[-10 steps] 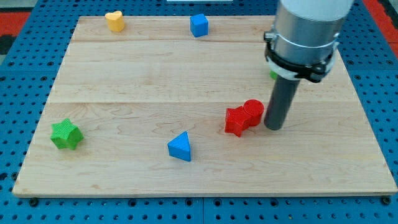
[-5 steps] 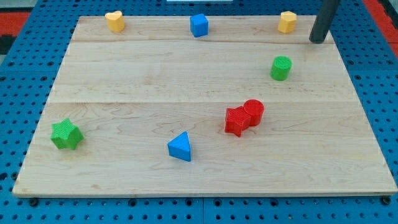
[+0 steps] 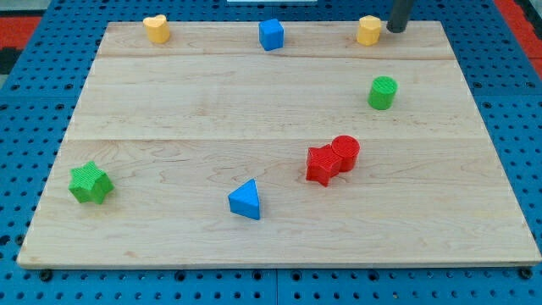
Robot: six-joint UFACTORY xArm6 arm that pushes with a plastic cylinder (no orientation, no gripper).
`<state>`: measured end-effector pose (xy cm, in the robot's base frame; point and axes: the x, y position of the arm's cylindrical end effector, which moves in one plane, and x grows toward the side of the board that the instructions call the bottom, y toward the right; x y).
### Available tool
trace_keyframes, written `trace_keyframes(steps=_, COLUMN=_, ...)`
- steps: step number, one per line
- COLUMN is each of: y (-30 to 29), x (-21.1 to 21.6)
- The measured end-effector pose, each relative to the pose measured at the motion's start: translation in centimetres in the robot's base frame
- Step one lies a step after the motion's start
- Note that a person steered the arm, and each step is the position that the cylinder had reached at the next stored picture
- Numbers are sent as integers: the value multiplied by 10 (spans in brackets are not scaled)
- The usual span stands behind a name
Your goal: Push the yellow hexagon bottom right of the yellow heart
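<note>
The yellow hexagon sits near the view's top edge of the wooden board, right of centre. My tip is just to its right, close to or touching it. The yellow heart sits at the board's top left, far to the left of the hexagon. Only the lowest part of the rod shows at the view's top.
A blue cube stands between heart and hexagon along the top edge. A green cylinder is below the hexagon. A red star-like block and a red cylinder touch at centre right. A blue triangle and a green star lie lower left.
The rod moved from beside the red blocks up to the top right, then left against the yellow hexagon, which has slid a little to the left.
</note>
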<state>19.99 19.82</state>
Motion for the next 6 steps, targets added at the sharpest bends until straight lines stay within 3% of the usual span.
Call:
trace_keyframes(steps=2, y=-109, x=27)
trace_keyframes(steps=4, y=-197, x=85)
trace_keyframes(steps=6, y=-316, x=57)
